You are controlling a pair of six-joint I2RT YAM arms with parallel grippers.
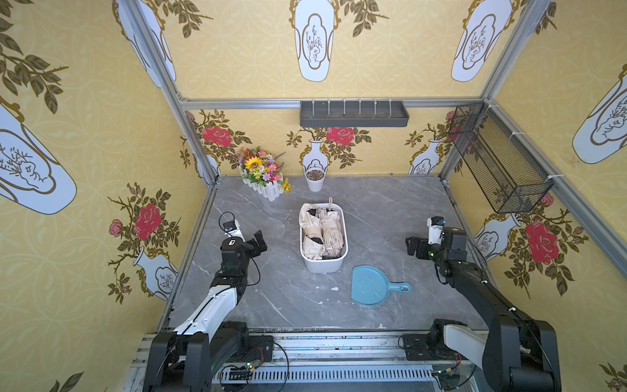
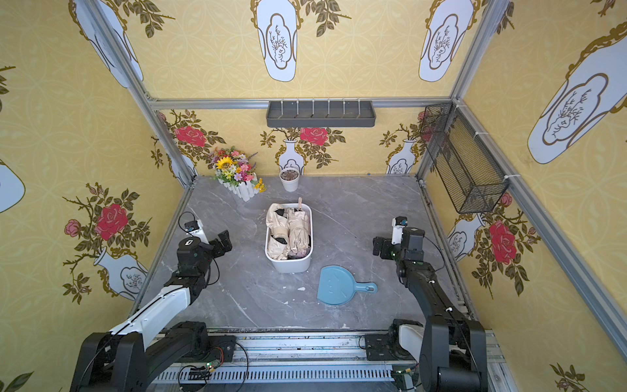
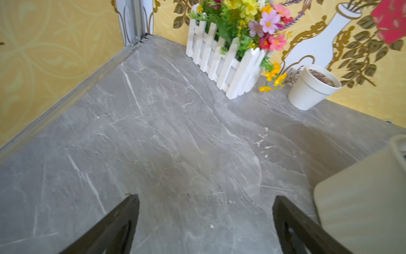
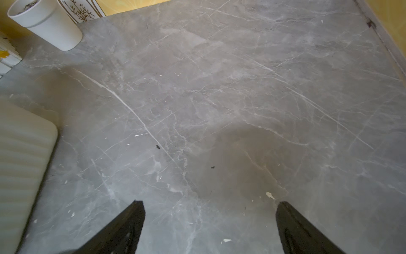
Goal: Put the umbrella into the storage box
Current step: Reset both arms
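- tabletop [image 1: 390, 217]: grey marble, wide bare lanes either side of the box; back edge crowded by flower planter [image 1: 263, 176] and small pot [image 1: 315, 179].
- storage box [image 1: 322, 266]: centre, well clear of every edge.
- umbrella [image 1: 322, 230]: beige, folded, lying inside the box, handle tip poking over the far rim. Task looks done.
- dustpan [image 1: 373, 285]: just beside the box's near corner; avoid on retreat.
- left end effector [image 3: 205, 222], right end effector [image 4: 209, 224]: jaws spread wide, nothing held, flanking the box. Best step: retract straight back.

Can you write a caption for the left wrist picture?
Open left pincer hangs over bare grey table, facing flowers.
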